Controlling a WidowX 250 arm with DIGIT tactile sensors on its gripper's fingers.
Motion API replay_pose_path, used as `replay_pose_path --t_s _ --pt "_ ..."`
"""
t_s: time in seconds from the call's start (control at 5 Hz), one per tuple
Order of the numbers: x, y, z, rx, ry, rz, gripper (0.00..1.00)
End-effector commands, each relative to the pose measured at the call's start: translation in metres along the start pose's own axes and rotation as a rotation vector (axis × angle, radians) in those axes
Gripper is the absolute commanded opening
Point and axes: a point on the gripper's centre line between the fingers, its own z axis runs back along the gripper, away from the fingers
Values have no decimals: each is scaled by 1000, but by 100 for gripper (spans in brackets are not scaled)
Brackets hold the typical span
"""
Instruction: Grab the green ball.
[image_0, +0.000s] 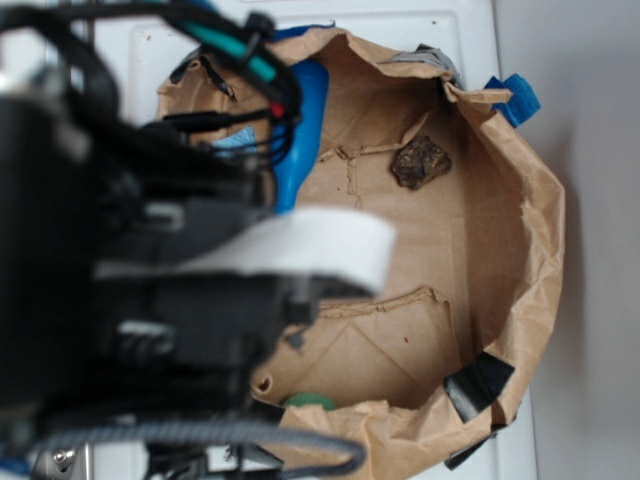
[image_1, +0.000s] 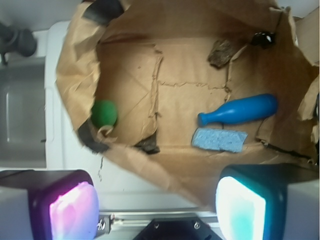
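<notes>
The green ball (image_1: 104, 113) is small, round and matte green. It lies inside the brown paper bag (image_1: 80, 60) against its left wall in the wrist view. In the exterior view only a sliver of the green ball (image_0: 309, 401) shows at the bag's near rim, below my arm. My gripper (image_1: 157, 212) is open, with a wide gap between its pink-lit pad (image_1: 72, 212) and its teal-lit pad (image_1: 240, 210) and nothing between them. It hovers above the bag's near edge, well short of the ball.
Inside the bag (image_0: 540, 230) lie a blue bottle (image_1: 239, 110), a blue sponge (image_1: 219, 139) and a dark brown lump (image_1: 220, 51). Black tape patches (image_1: 105, 9) mark the rim. A grey sink basin (image_1: 22, 115) sits left of the white counter (image_1: 120, 180).
</notes>
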Motion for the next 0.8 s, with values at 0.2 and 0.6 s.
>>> replay_pose_path --t_s 0.2,0.6 --pt "28 14 5 -18 -77 74 100" --pt "30 15 0 -32 -80 75 100"
